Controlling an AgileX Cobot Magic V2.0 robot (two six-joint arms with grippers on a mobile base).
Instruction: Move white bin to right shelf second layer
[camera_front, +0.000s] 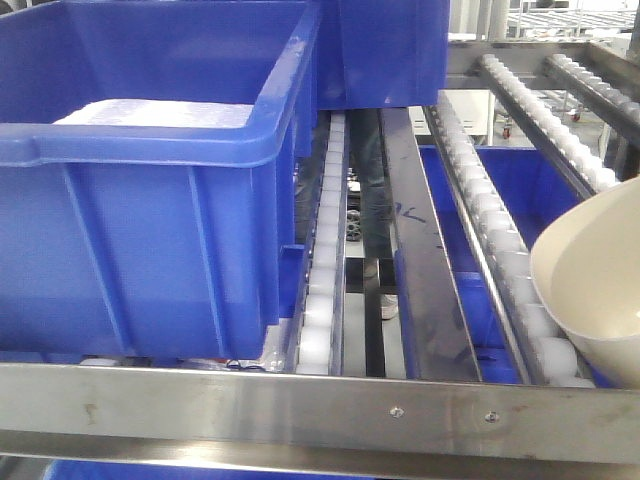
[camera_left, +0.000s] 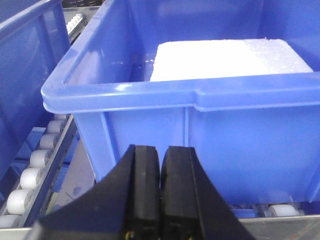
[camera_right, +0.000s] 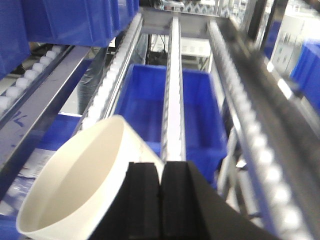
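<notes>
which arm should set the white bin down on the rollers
Right. Its claw is shut on the white bin, which hangs tilted over the roller rows at the shelf's right side. The left claw is shut on nothing, facing the blue crate on the left.

crate (camera_front: 150, 200) seated on roller rack level (camera_front: 320, 300) at left | foam block (camera_left: 225, 60) held inside it | white bin (camera_front: 590, 280) tilted at right | lower crate (camera_right: 170, 110) placed beneath rollers
</notes>
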